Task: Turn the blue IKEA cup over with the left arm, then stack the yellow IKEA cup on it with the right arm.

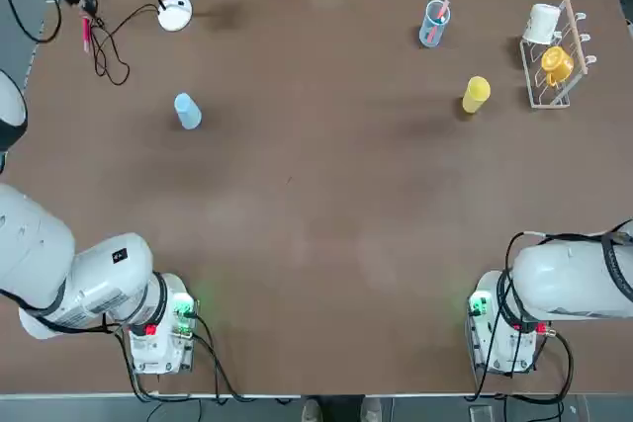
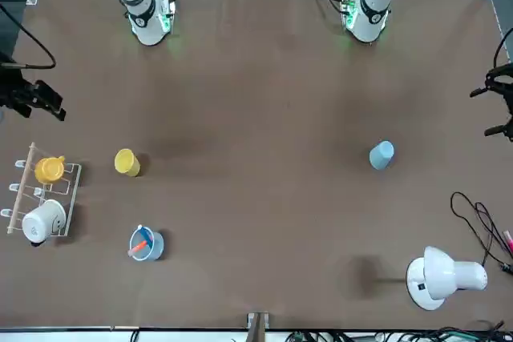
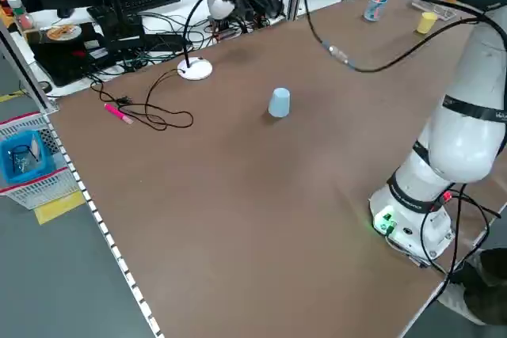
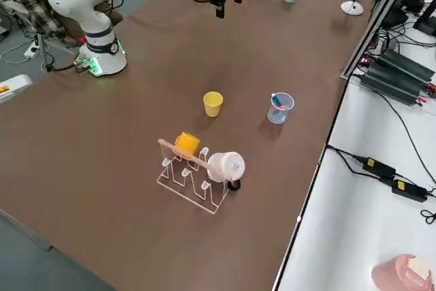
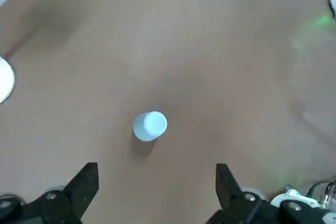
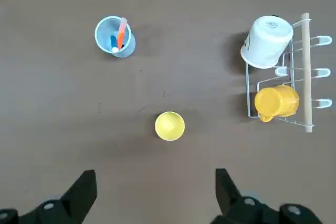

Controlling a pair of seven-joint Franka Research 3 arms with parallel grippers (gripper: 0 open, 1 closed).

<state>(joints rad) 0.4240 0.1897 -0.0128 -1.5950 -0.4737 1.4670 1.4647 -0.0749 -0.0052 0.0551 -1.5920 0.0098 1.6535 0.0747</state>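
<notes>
The blue IKEA cup (image 1: 187, 111) stands on the brown table's far left part, also in the left wrist view (image 5: 149, 125). My left gripper (image 5: 156, 190) hovers high above it, open and empty, fingers (image 5: 86, 182) wide apart. The yellow IKEA cup (image 1: 476, 94) stands on the far right part, seen too from the right wrist (image 6: 169, 126). High over that cup my right gripper (image 6: 155, 192) is open with nothing in it. Both arm bases sit at the near edge: the left arm (image 1: 94, 284) and the right arm (image 1: 569, 279).
A wire rack (image 1: 566, 51) at the far right holds a white mug (image 1: 542, 23) and an orange mug (image 1: 556, 64). A clear bluish glass with an orange and a blue marker (image 1: 433, 24) stands beside it. A white lamp base (image 1: 174, 13), black cable and pink pen (image 1: 86, 35) lie far left.
</notes>
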